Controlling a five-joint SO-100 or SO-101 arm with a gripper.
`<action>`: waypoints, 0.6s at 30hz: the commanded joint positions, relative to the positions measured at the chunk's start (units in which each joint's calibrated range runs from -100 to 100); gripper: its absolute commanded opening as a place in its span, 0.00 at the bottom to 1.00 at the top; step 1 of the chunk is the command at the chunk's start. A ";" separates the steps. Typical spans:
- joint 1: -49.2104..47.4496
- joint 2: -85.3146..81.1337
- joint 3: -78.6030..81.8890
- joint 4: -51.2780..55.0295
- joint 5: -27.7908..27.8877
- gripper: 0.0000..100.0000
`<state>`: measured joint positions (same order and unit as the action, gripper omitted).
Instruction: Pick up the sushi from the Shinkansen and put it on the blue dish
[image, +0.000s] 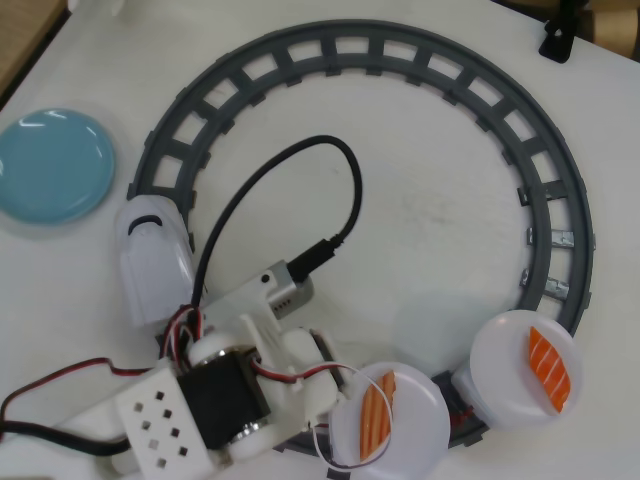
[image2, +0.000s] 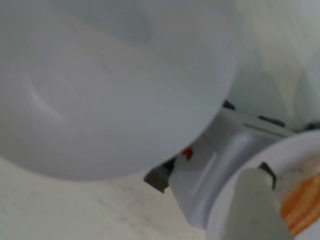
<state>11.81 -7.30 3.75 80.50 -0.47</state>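
Clerk: Item one, the task's piece?

Operator: From the overhead view I log the sushi (image: 375, 418), pale orange with fine stripes. It lies on a white plate (image: 415, 430) at the bottom of the grey track loop (image: 440, 75). The blue dish (image: 50, 165) sits well apart at upper left, outside the loop.

Clerk: Train?

Operator: The Shinkansen (image: 152, 262) has its nose on the left of the track, near the dish. My arm covers what comes right behind it. A second plate (image: 505, 385) further right carries a vivid salmon piece (image: 551, 371).

Clerk: Claw?

Operator: The gripper (image: 352, 405) is at the sushi plate's left edge. The wrist view adds one finger (image2: 256, 205) just beside the sushi (image2: 301, 210). I cannot tell whether the jaws are spread or closed.

Clerk: Wrist-only items?

Operator: A blurred white plate (image2: 100, 90) fills the upper left. A grey-white car body (image2: 222, 150) with a small red part (image2: 186, 152) lies below it. The dish and the train's nose appear only overhead.
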 joint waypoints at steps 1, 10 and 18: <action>3.07 0.54 -6.64 -0.04 -0.11 0.27; 5.71 0.78 -7.54 0.05 -3.14 0.27; 2.54 -0.04 -3.57 3.11 -5.29 0.27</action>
<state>15.49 -6.37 0.18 83.11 -4.97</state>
